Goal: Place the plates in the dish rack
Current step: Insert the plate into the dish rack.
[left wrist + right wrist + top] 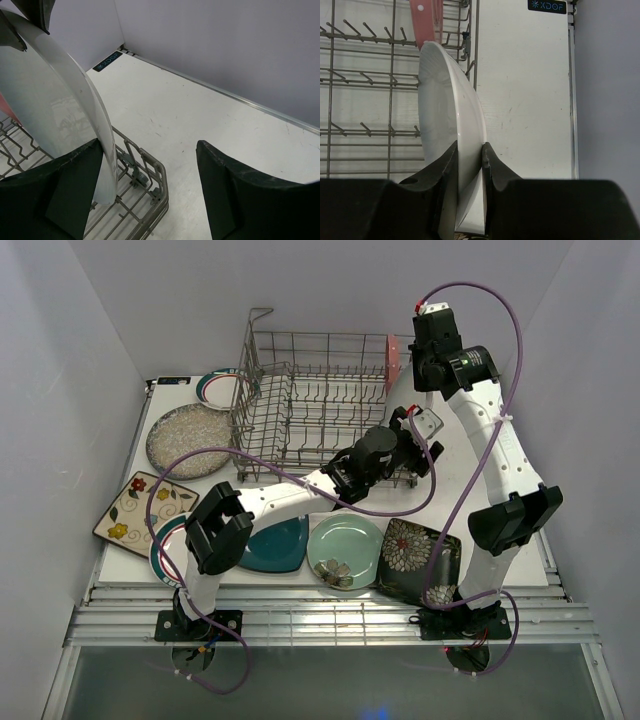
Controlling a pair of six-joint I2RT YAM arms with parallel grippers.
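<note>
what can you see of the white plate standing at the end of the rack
The white plate is plain, glossy and ceramic-looking, with a shallow curved profile. It stands on edge, nearly upright, near an outer corner of the dish rack, its lower rim down among the wires. The right tool is shut on its rim. The left tool is open, with one finger close beside the plate; whether they touch cannot be told. A pink plate stands just beyond it.
</note>
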